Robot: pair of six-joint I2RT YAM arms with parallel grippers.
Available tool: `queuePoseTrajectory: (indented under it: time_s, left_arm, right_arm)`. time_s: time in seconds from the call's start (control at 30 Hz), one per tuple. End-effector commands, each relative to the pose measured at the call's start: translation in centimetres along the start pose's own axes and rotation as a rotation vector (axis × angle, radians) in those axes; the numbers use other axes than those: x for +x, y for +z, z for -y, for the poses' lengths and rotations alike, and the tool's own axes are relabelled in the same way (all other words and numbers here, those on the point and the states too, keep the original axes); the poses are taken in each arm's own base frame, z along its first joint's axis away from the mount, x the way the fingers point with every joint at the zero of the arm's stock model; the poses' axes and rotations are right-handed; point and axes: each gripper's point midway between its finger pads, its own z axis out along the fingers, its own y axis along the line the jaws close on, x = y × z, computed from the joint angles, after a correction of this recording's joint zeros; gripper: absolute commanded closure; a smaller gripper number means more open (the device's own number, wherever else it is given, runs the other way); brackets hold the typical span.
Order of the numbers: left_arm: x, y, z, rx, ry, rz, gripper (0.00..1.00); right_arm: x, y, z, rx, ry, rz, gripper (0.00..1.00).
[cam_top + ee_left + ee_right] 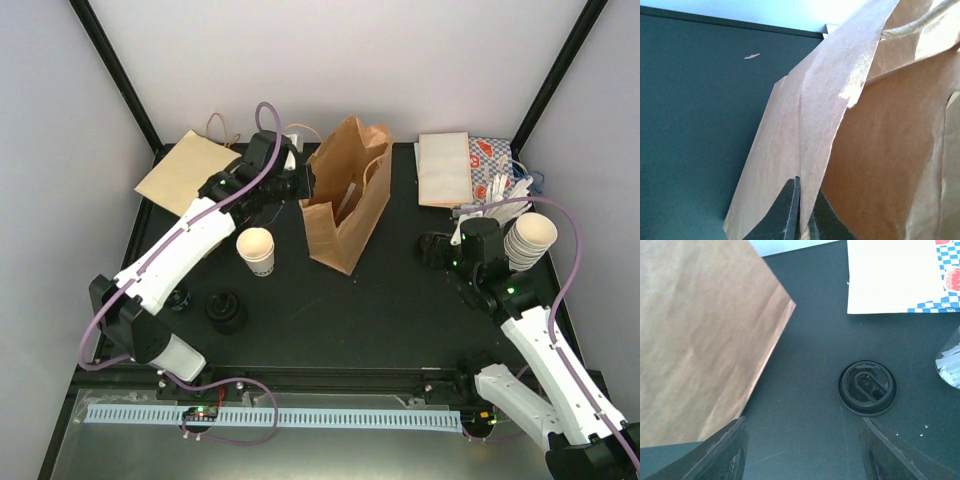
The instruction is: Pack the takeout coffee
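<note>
The takeout coffee [256, 250], a small white paper cup, stands upright and uncovered on the black table, left of the standing brown paper bag [345, 200]. My left gripper [300, 186] is at the bag's upper left rim. In the left wrist view that gripper [804, 210] is shut on the bag's thin paper edge [810, 145]. My right gripper [437, 248] hovers right of the bag, open with nothing between its fingers [805, 455]. Just ahead of it a black lid [867, 386] lies flat on the table.
A stack of nested cream cups [528, 240] stands at the right. White napkins [443, 168] and red-and-blue checkered paper [495, 160] lie at the back right. A flat brown bag [188, 170] lies at the back left. Black lids [226, 310] sit near the left arm.
</note>
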Motion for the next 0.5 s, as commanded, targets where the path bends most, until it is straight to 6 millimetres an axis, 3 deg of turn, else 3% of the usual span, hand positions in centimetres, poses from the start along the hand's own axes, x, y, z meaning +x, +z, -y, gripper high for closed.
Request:
queuePoseTrajectory:
  time_s: [0.0,0.33,0.47]
  left_arm:
    - [-2.3,0.9,1.9,0.123,-0.119,0.064,0.98]
    - [-1.6,3.2,0.8,0.117,-0.197,0.05,0.97]
    - [-1.2,3.0,0.8,0.138,-0.193,0.029,0.75]
  right_arm:
    - [-0.4,-0.4,-0.1,-0.001,-0.002,0.018,0.37]
    - [0.0,0.0,-0.2,-0.009,-0.004,0.003,0.37]
    - [0.3,0.1,-0.2,-0.01,-0.004,-0.004,0.37]
